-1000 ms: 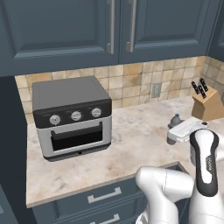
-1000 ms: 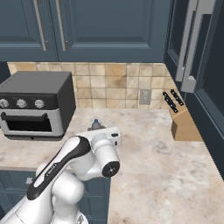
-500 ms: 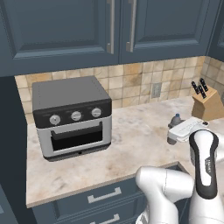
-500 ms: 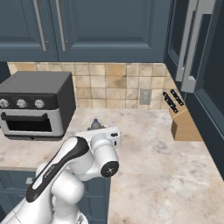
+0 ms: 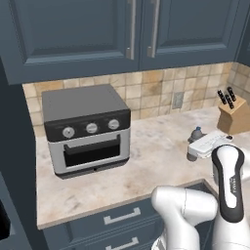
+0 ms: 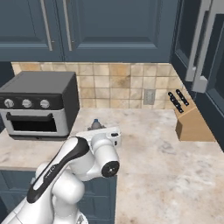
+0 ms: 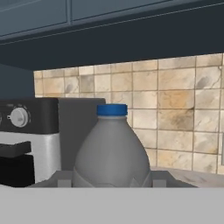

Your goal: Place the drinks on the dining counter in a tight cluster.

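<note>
Item 1: small grey-blue bottle [image 7: 111, 151], upright, long axis vertical; dead ahead between the fingers; gripper [image 7: 111, 180] clenched on it.

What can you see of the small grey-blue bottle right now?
The small grey-blue bottle is matte grey, seemingly plastic, with sloping shoulders, a short neck and a blue screw cap. It is upright, at the marble worktop beside the toaster oven, in front of the tiled backsplash. In the hand view it sits centred, between the gripper's fingertips; the gripper is shut on it. In the base views its cap and shoulder peek out behind the white hand, though in the left one its lower end also shows below the hand. Whether its base rests on the worktop is hidden.
</note>
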